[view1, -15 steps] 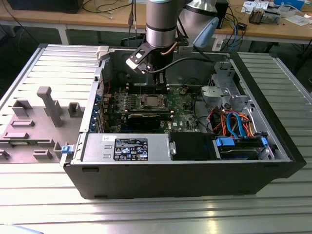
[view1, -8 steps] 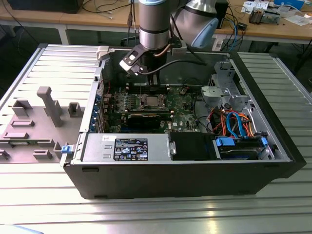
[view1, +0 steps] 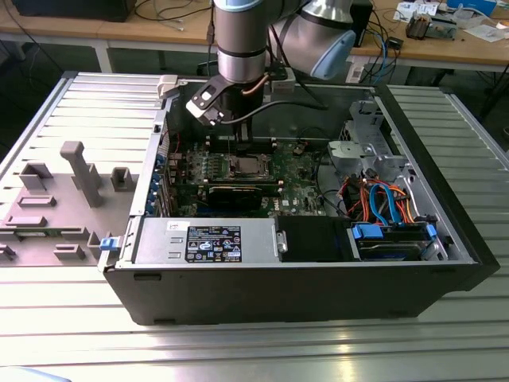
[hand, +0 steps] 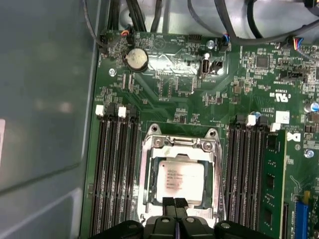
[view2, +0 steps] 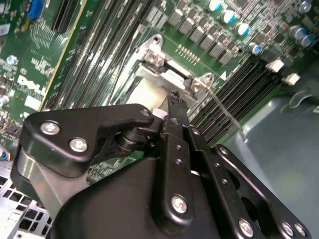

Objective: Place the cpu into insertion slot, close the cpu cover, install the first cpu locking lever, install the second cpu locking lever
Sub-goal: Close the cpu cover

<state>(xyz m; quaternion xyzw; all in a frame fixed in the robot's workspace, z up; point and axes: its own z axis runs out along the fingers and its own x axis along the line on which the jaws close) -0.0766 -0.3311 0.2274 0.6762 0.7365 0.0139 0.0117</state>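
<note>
**The cpu (hand: 180, 181) lies in its socket under a clenched pincer**

Exterior view: a black open computer case (view1: 278, 294) rests on a ribbed metal table (view1: 95, 111). Inside it lies the green circuit board (view1: 298, 179). The grey robot arm (view1: 238, 32) reaches down from above, and the gripper (view1: 238, 147) hangs just over the square socket near the middle of the board.

First wrist view: the cpu, a small flat square chip with a silvery-grey metal top, sits inside the insertion slot (hand: 182, 148), a small dark square socket with a metal rim set into the board. The cpu cover (hand: 147, 184), a thin silvery metal frame with a large square cut-out, appears to lie flat around the chip. Long black memory slots (hand: 117, 169) run along both sides of the socket. A round silver coin battery (hand: 136, 59) sits well apart from it. The gripper's two black fingertips (hand: 168, 205) are pressed together with nothing between them, right above the chip's near edge.

Second wrist view: the gripper's black body hides most of the socket. Its tip is near the cover's hinged edge. A thin wire lever (view2: 224, 112) runs from the socket's corner out over the memory slots; I cannot tell whether it is latched.
</note>
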